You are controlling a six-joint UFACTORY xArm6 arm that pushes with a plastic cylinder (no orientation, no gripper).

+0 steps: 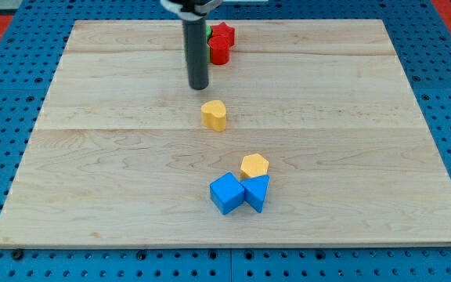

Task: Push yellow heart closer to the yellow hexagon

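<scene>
Table (116,157), pale wood planks, fills most of the view and sits on a blue pegboard (6,157). No writing, brand or label readable anywhere. Dark rod (197,47) comes down from the view's top; my tip (200,87) sits just above-left of the yellow heart (214,114), near but a small gap shows. No gripper on this arm, so nothing to call apart or together. Blue cube (226,193) lies below centre, touching a blue triangular block (257,192) on its right. Yellow hexagon (254,166) is touching the tops of both blue blocks, apart from the heart, below-right of it. A red star and a red round block sit at the top, a green block (208,33) barely visible behind the rod.
</scene>
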